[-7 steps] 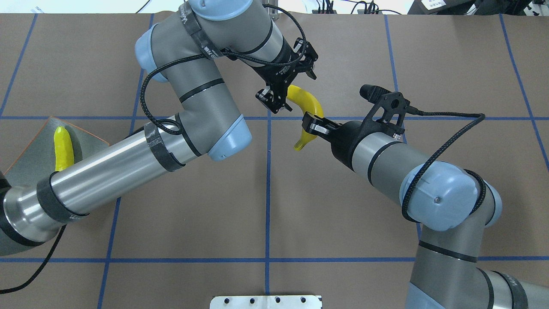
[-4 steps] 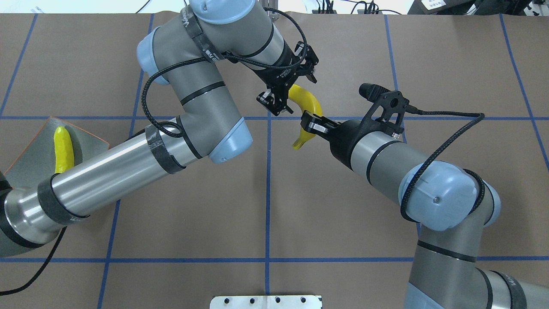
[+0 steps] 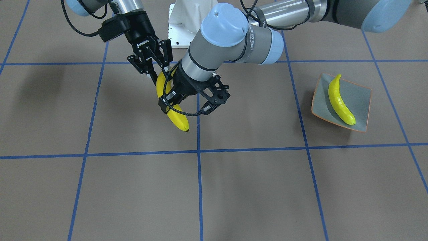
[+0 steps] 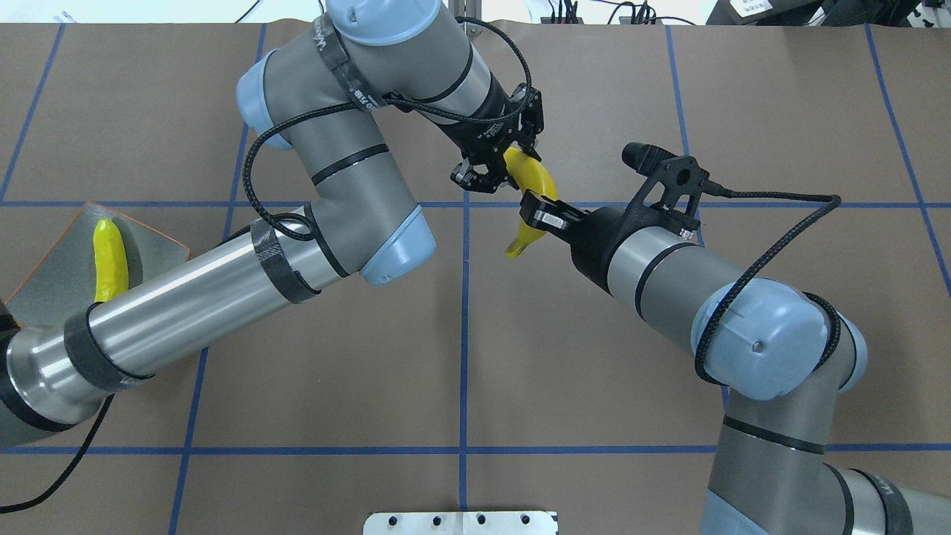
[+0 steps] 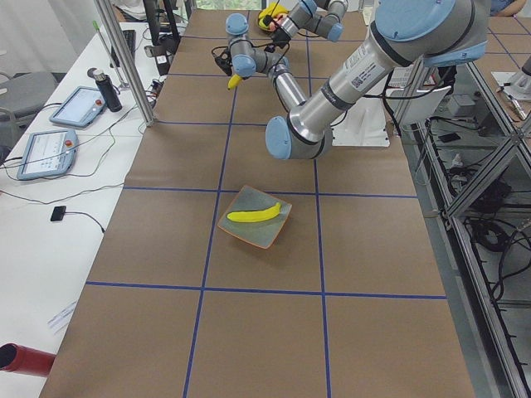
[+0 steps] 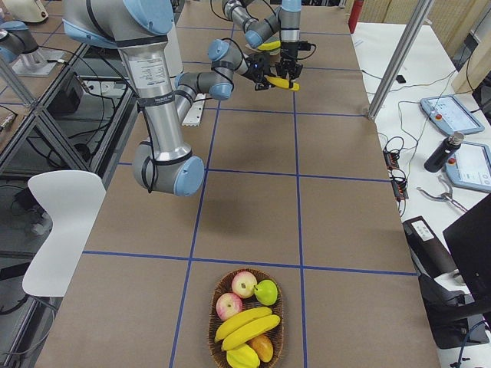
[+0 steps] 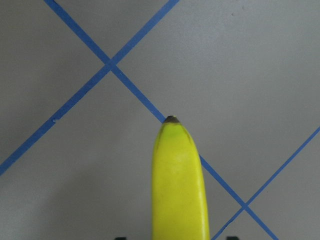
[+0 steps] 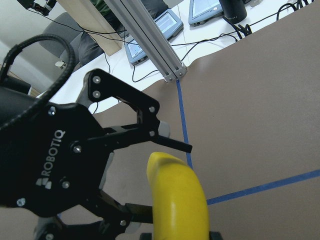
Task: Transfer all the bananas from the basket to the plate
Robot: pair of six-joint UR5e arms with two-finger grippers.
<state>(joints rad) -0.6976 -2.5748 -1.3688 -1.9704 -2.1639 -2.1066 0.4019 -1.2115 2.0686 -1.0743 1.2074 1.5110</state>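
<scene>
A yellow banana (image 4: pixel 529 178) hangs above the table's middle with my right gripper (image 4: pixel 536 210) shut on it. My left gripper (image 4: pixel 496 169) is open around the banana's far part, its fingers (image 8: pixel 170 142) on either side with a gap showing. The left wrist view shows the banana (image 7: pixel 180 185) pointing out past the fingers. In the front view the right gripper (image 3: pixel 157 72) holds the near end of that banana (image 3: pixel 177 117). A second banana (image 3: pixel 339 100) lies on the plate (image 3: pixel 362 97) at the table's left. The basket (image 6: pixel 211 330), on the far right, holds two bananas (image 6: pixel 245 322).
Apples (image 6: pixel 244 284) and other fruit share the basket. A white mounting plate (image 4: pixel 461 522) sits at the robot's edge of the table. A metal post (image 6: pixel 391 69) and tablets (image 5: pixel 46 149) stand on the operators' side. My left arm's long link (image 4: pixel 186 297) passes over the plate's corner.
My left gripper has partly closed around the banana's far part, so its fingers are now closer to it. The right gripper has kept its hold and barely shifted.
</scene>
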